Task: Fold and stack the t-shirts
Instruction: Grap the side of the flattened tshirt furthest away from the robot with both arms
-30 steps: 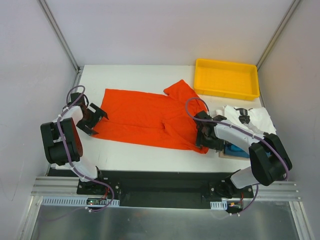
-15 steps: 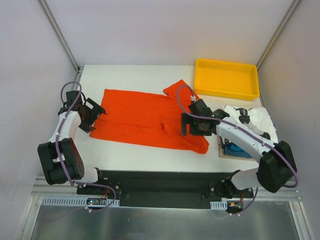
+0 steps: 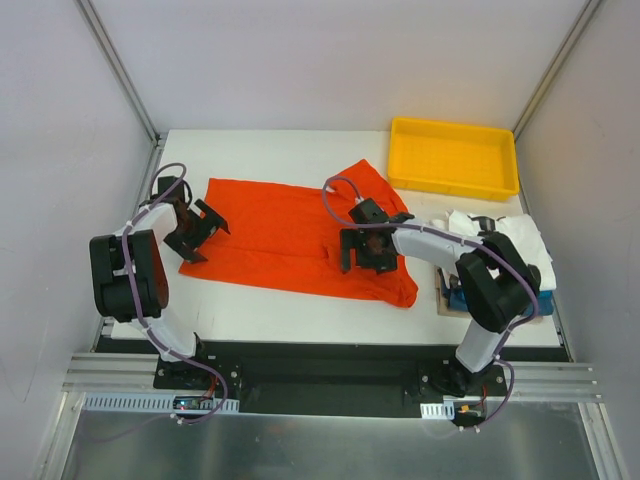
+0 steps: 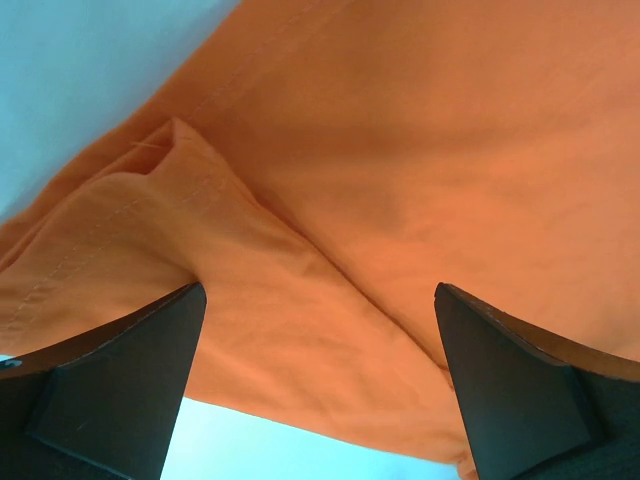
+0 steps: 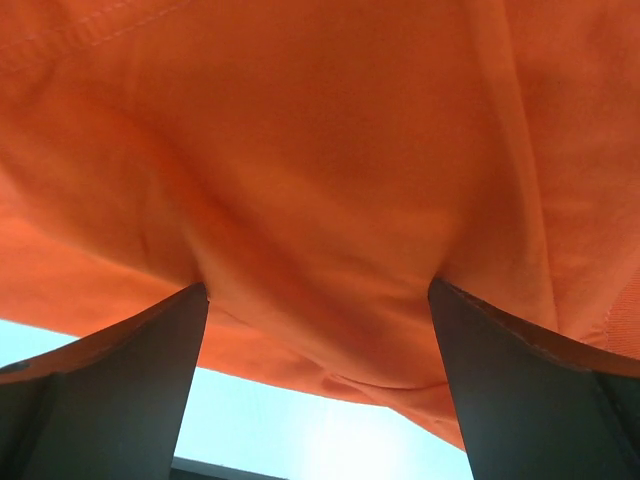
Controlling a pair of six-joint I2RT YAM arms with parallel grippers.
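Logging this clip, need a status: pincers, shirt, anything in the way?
Left pincer open at orange shirt's left edge. Right pincer open over its right half. Shirt partly folded. Nothing on it; tray off at far right.

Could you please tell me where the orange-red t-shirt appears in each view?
Top external: orange-red t-shirt lies across mid-table.
Left wrist: the shirt fills most of the frame.
Right wrist: the shirt fills the upper frame.
Shared landmark: white table bordering its edge.
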